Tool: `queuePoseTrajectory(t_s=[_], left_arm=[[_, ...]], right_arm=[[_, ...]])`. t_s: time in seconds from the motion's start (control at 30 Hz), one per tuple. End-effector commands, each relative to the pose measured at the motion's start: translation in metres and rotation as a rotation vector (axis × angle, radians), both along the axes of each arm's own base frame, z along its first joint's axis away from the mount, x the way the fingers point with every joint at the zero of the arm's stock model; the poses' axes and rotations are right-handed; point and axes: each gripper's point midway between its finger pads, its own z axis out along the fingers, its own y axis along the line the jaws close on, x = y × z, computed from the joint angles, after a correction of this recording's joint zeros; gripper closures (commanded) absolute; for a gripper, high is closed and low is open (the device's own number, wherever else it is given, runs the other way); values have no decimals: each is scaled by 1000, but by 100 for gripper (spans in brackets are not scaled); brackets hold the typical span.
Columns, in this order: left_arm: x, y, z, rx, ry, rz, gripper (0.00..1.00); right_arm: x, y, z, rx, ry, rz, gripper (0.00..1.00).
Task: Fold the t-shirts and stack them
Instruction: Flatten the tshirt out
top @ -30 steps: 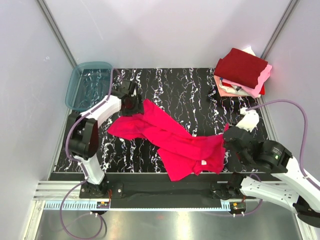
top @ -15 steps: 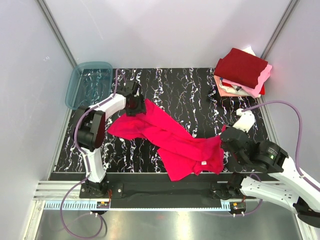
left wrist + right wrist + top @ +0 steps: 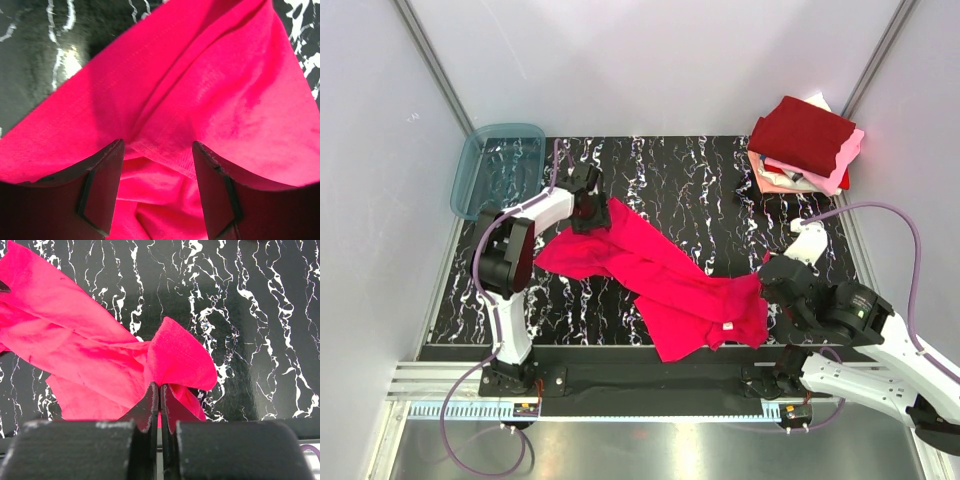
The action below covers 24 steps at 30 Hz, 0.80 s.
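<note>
On the black marbled table point(image 3: 700, 180), a bright pinkish-red t-shirt point(image 3: 670, 275), rumpled, stretching from far left to near right. Near its front edge, a small white label point(image 3: 728, 326); cannot read any writing on it. Left gripper point(image 3: 157, 150) spread wide over a fold at the shirt's far-left corner. Right gripper point(image 3: 159, 390) pinched tight on a raised fold at the right end. In the far right corner, folded stack of t-shirts point(image 3: 805, 135): dark maroon on top, pale pink, salmon and white below. Blue-grey tub point(image 3: 498, 170) far left.

left arm point(image 3: 532, 216) stretched forward, elbow raised | left gripper point(image 3: 588, 206) fingers apart, aimed down | right arm point(image 3: 865, 352) folded low, wrist turned inward | right gripper point(image 3: 769, 272) fingers pressed together on t-shirt point(image 3: 660, 270)
</note>
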Motion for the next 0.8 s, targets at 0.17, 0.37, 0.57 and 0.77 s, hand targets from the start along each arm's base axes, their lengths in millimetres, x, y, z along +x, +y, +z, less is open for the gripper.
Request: queuePoseTrajectory(t_s=[0.17, 0.37, 0.57, 0.77], left_arm=[[22, 7, 21, 0, -86, 39, 37], [24, 0, 18, -33, -88, 35, 39], [22, -7, 17, -72, -78, 23, 42], [22, -9, 18, -83, -76, 23, 47]], right_arm=[[6, 9, 4, 29, -25, 7, 100], [6, 10, 1, 23, -21, 8, 100], [6, 10, 0, 15, -18, 11, 100], [7, 11, -1, 14, -18, 10, 100]])
